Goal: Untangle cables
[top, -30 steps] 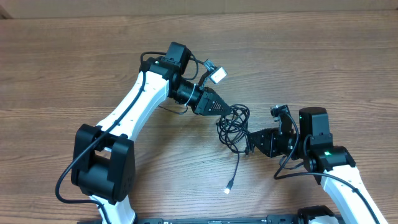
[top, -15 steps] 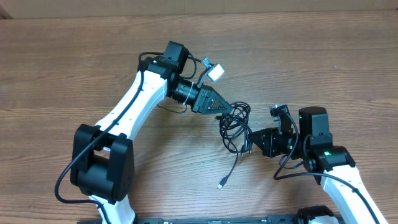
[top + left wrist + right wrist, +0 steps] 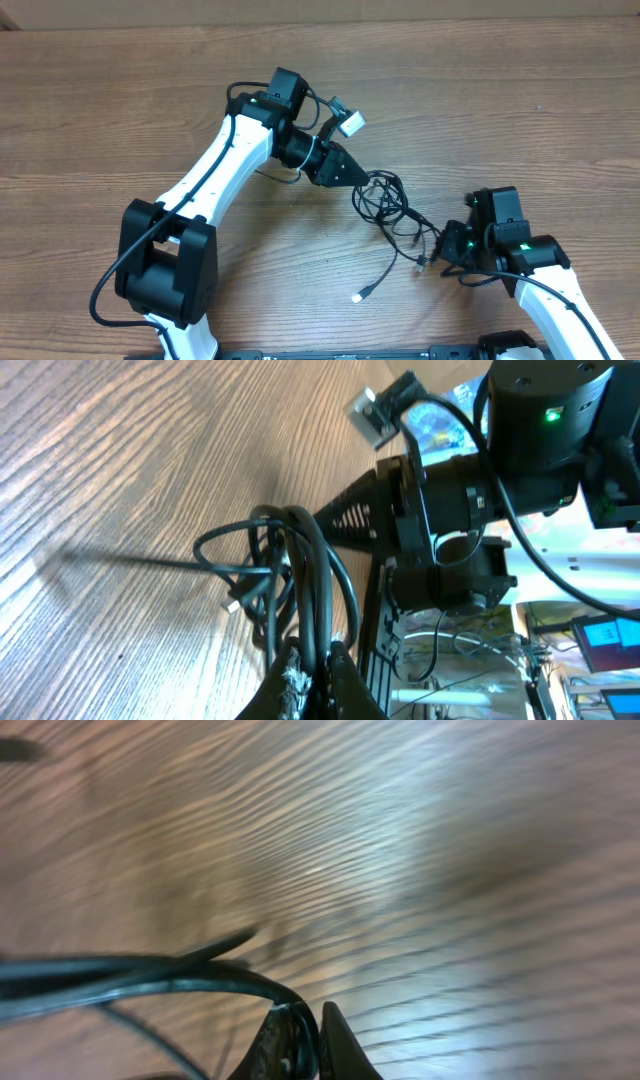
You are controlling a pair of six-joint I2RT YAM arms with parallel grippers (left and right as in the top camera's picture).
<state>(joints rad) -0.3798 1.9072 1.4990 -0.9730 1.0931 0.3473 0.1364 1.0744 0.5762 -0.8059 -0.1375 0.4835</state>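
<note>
The cables (image 3: 384,199) form a knot of thin black loops hanging in the air between my two arms. My left gripper (image 3: 364,178) is shut on the knot's upper left side; in the left wrist view two black strands (image 3: 297,565) run straight into its closed fingertips (image 3: 316,663). My right gripper (image 3: 431,257) is shut on a strand that stretches from the knot down to the right. The right wrist view shows that black cable (image 3: 150,975) curving into the pinched jaws (image 3: 307,1020). One loose strand ends in a silver plug (image 3: 358,297) dangling above the table.
The wooden table (image 3: 120,120) stretches all around. The right arm's black body (image 3: 470,490) fills the upper right of the left wrist view, close behind the knot. A small white block (image 3: 350,123) sits on the left wrist.
My right gripper closed on a strand and pulled back down and to the right, drawing that strand out of the knot. The left gripper held its grip, shifting only slightly.
</note>
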